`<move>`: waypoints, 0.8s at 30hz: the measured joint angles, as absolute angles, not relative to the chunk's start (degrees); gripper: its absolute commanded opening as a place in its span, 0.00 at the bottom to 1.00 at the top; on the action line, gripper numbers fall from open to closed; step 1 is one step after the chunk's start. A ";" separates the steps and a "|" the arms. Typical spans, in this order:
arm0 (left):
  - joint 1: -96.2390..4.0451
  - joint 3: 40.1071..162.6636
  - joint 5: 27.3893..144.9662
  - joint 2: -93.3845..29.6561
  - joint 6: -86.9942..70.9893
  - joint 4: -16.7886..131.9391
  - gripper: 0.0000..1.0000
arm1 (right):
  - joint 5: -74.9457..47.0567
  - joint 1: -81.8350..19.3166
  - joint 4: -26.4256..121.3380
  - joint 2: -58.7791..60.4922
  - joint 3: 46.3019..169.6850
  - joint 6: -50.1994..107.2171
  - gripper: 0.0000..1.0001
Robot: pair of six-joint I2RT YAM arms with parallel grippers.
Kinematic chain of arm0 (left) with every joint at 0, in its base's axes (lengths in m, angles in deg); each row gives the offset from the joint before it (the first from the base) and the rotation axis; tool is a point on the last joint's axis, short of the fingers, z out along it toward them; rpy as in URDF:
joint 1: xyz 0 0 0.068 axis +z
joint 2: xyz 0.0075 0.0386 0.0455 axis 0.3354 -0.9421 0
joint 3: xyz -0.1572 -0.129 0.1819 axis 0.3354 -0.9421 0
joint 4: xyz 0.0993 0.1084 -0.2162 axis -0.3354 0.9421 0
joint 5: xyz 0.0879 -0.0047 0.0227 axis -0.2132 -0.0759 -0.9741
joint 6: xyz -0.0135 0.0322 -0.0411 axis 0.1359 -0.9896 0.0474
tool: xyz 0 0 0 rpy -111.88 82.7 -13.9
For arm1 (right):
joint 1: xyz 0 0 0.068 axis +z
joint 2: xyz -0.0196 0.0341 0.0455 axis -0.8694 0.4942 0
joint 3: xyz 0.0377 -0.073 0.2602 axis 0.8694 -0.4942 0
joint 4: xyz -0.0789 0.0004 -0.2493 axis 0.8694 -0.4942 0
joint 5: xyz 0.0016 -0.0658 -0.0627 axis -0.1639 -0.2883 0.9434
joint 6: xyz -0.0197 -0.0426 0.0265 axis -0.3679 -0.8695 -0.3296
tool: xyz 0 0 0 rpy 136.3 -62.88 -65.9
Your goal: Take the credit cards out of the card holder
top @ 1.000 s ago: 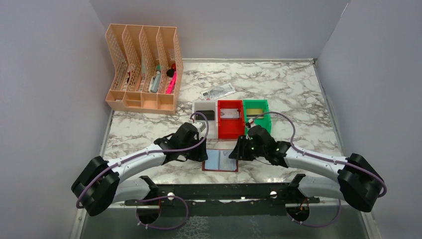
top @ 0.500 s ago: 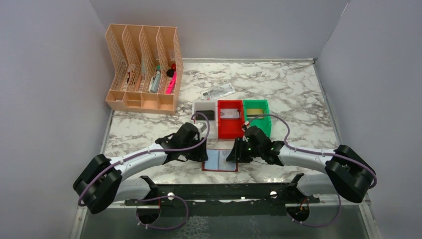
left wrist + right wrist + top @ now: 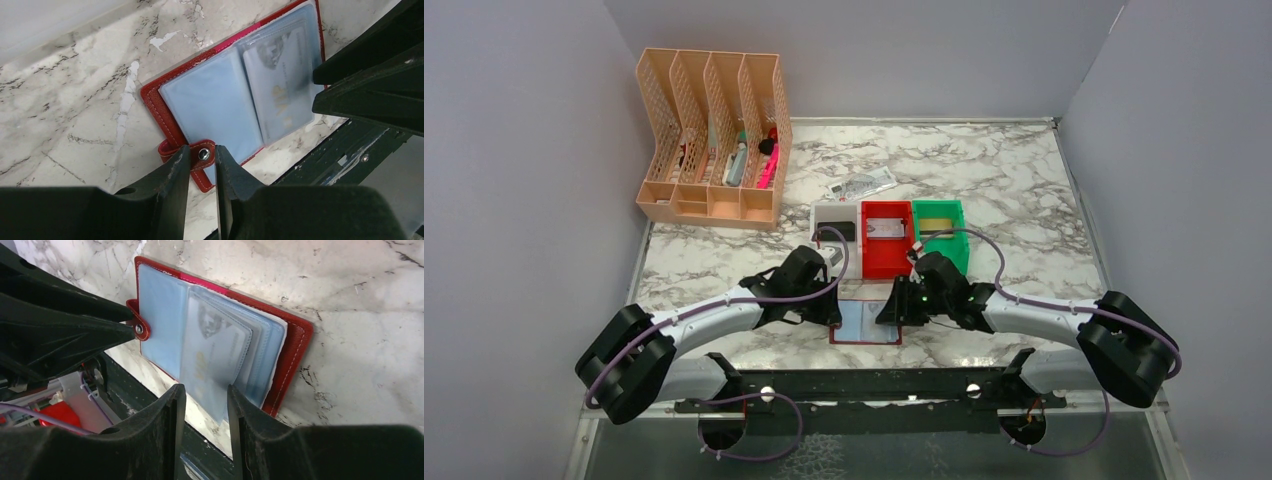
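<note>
Left gripper (image 3: 202,151), nearly closed — grip uncertain — straddles the side tab (image 3: 166,150), likely anchoring the card holder (image 3: 154,101); right gripper (image 3: 206,390) gapes before a sleeved card (image 3: 215,352).

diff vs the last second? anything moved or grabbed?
The right gripper slid left and slightly nearer over the open card holder. The left gripper kept its place while its jaws narrowed around the snap tab; whether they grip it can't be told. The card holder, the card in its sleeve and the bins stayed put.
</note>
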State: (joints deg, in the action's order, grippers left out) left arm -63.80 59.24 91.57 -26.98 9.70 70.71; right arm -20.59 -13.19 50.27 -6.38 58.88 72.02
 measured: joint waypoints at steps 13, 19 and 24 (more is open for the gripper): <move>-63.80 59.24 92.27 -27.24 9.72 70.01 0.26 | -24.83 -13.19 52.06 -6.40 60.61 70.69 0.41; -63.83 59.24 92.33 -27.31 9.70 70.01 0.23 | -26.86 -13.19 55.41 -6.42 60.57 71.98 0.42; -63.85 59.24 92.44 -27.31 9.70 70.01 0.21 | -28.70 -13.19 58.68 -6.56 60.54 73.68 0.42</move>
